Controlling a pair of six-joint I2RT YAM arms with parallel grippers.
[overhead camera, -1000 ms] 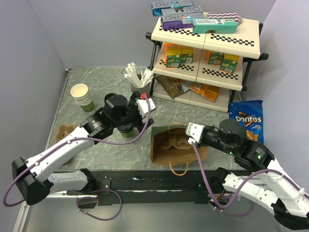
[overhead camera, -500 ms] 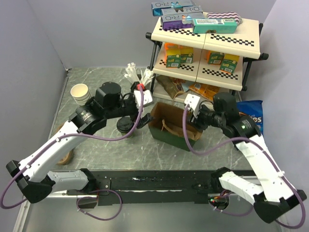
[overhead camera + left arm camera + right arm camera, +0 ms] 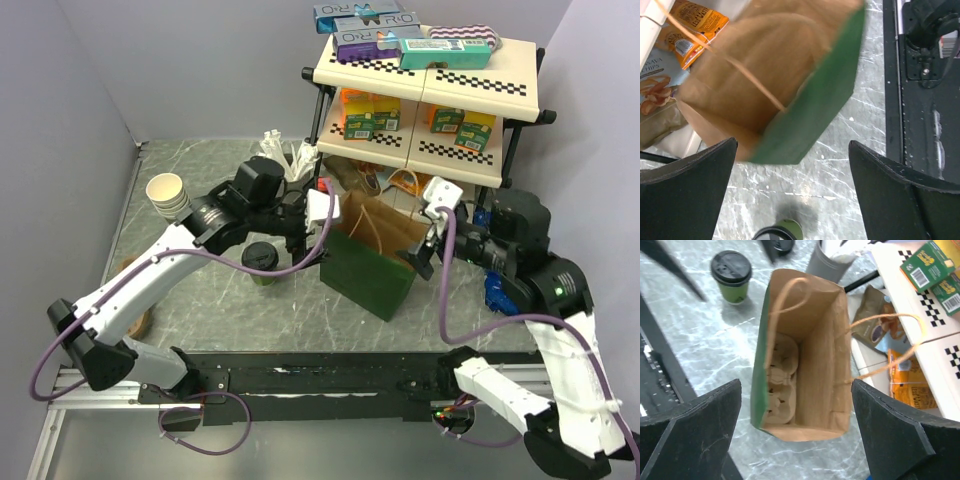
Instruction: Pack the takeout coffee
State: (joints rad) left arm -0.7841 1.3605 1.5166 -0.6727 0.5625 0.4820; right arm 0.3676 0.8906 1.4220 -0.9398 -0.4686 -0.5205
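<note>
Positioning the paper bag was, in my judgement, the step in hand. The takeout coffee (image 3: 262, 262) stood upright, lid on, near the middle of the table (image 3: 250, 322), to the left of the paper bag (image 3: 375, 255) and apart from it. The bag stood upright with its mouth open, in front of the shelf rack (image 3: 430, 100), just right of the table's centre. A moulded cup carrier (image 3: 780, 375) lay in its bottom.

The left arm's jaws were spread wide and empty, above the gap between cup and bag. The right arm's jaws were likewise wide apart and empty, over the bag's mouth.

Procedure for the coffee after that, as I judged it:
1. Centre the left jaws over the cup, then descend to grip the paper wall below the lid.
2. Close lightly; a paper wall would likely buckle, and the lid could pop.
3. Lift vertically and clear the bag's rim and twine handles.
4. Steady the far rim with the right jaws; the bag looked light enough to tip.
5. Lower the cup into a carrier well.
</note>
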